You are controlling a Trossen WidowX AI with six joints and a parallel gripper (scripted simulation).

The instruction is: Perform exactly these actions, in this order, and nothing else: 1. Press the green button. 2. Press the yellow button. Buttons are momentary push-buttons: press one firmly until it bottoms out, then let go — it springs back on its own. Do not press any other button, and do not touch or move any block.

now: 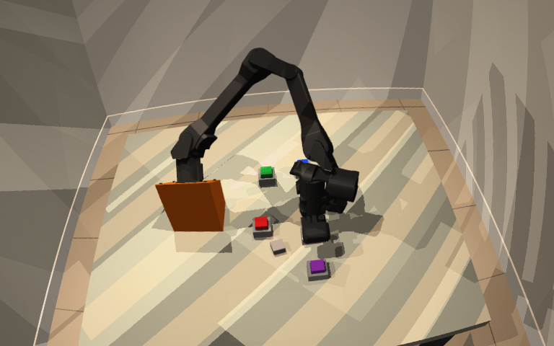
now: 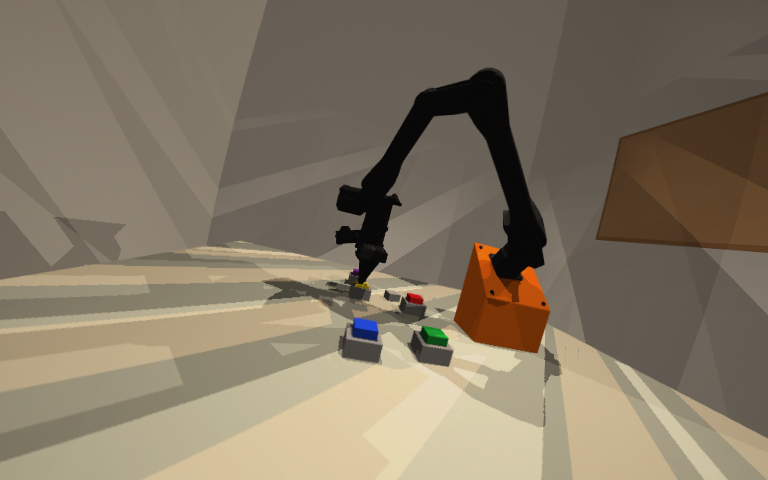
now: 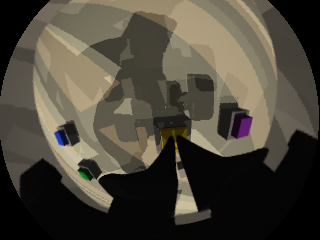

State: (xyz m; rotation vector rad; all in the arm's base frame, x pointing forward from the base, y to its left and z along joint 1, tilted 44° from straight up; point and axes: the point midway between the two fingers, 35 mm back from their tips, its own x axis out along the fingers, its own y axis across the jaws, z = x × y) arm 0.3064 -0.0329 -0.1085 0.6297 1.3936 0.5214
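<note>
My gripper is shut and empty, pointing down with its fingertips on the cap of the yellow button. In the exterior view that cap shows as a thin strip, lower in its grey base than the other caps; whether it is fully bottomed out I cannot tell. In the top view the gripper body hides the yellow cap and the fingertips. The green button stands apart from the gripper, near the blue button, with its cap raised.
The purple button stands close beyond the yellow one. The red button and a small pale block are on the base side. The blue button is partly behind the arm in the top view.
</note>
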